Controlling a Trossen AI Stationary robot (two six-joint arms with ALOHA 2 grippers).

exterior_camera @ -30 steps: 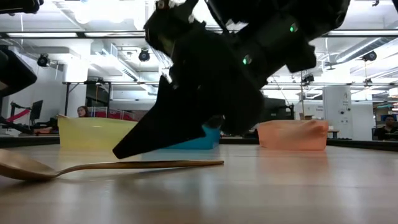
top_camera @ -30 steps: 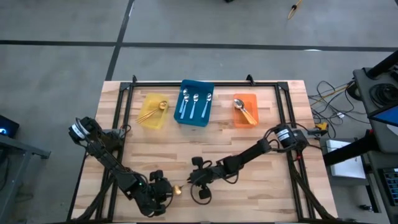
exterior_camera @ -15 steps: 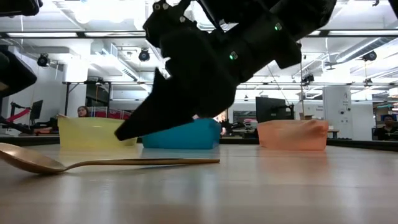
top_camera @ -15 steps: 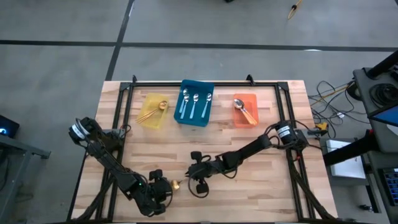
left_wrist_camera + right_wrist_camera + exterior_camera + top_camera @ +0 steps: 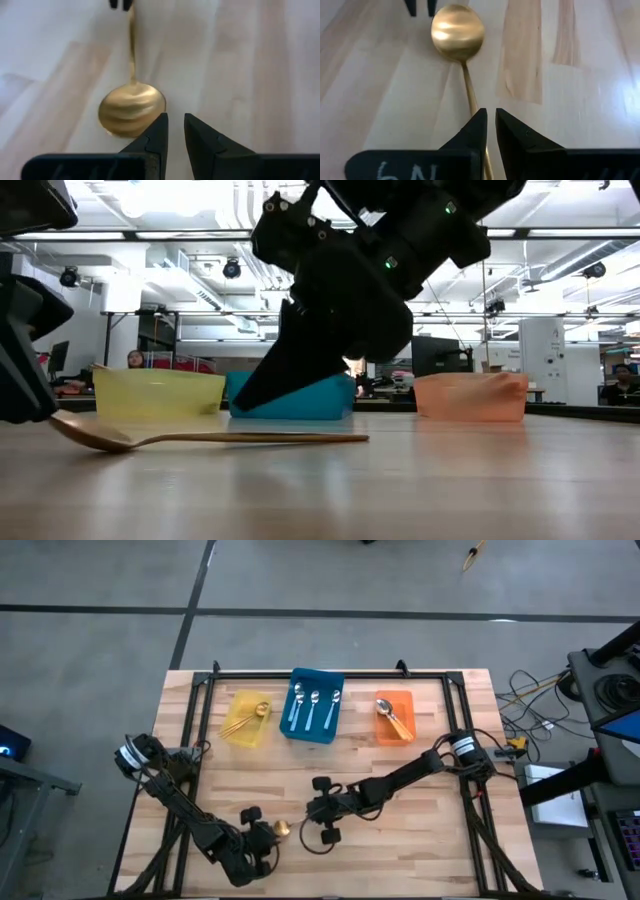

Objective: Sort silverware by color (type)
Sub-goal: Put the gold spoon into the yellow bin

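Gold spoon [image 5: 283, 830] lies flat on the near part of the table [image 5: 450, 840], bowl up: all gold, round bowl, thin straight handle. My left fingers [image 5: 175, 131] are nearly closed, empty, tips just beside the bowl. My right fingers [image 5: 487, 125] are nearly closed over the handle; can't tell if they're gripping. Far side: yellow bin [image 5: 246, 718], blue bin [image 5: 312, 706], orange bin [image 5: 395, 717], spoons in each.

A glossy gold metal spoon [image 5: 132, 107] lies on a smooth, pale, satin-finished wooden plank table [image 5: 420, 850] near three matt plastic bins [image 5: 313, 705].
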